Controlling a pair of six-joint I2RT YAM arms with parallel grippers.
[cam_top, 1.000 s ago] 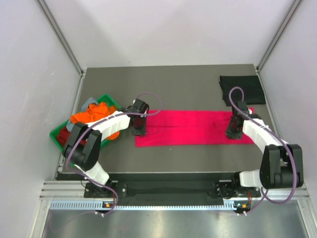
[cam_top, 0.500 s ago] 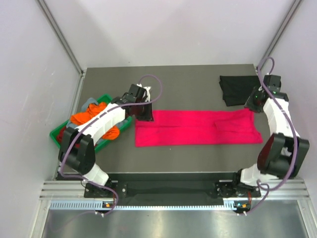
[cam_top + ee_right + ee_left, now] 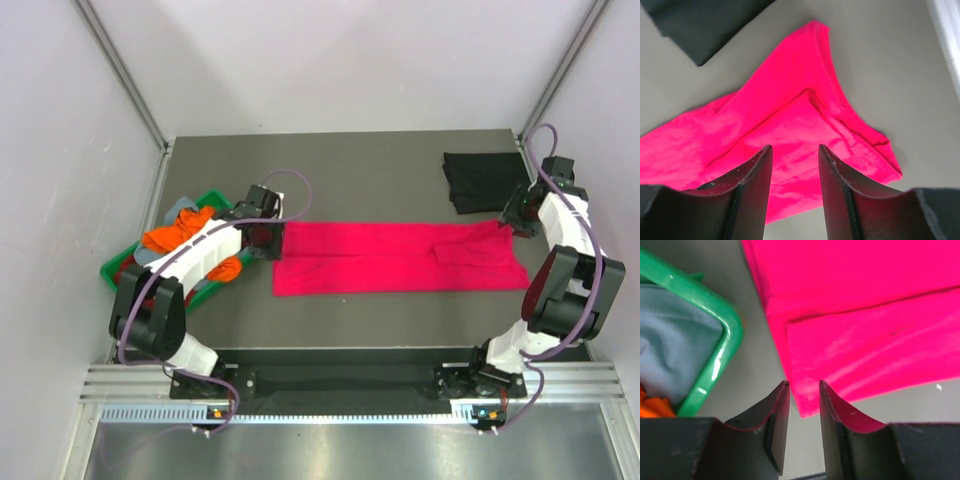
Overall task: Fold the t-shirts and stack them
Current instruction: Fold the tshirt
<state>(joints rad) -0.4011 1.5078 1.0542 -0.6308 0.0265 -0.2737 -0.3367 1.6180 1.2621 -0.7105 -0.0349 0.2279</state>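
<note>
- Green tray [image 3: 112, 268], left edge of table [image 3: 380, 180]: orange tee [image 3: 178, 233] heaped on top; grey-blue tee [image 3: 670, 340] lies against the rim.
- My left gripper [image 3: 804, 385]: fingers slightly parted, nothing between them, above a corner at the left end of the pink-red tee [image 3: 390, 257], just beside the tray.
- Pink-red tee: folded into a long strip, flat across mid-table.
- Black tee [image 3: 485, 180]: folded, far right corner, near the strip's right end.
- My right gripper [image 3: 795, 147]: fingers spread, empty, over that right end.
</note>
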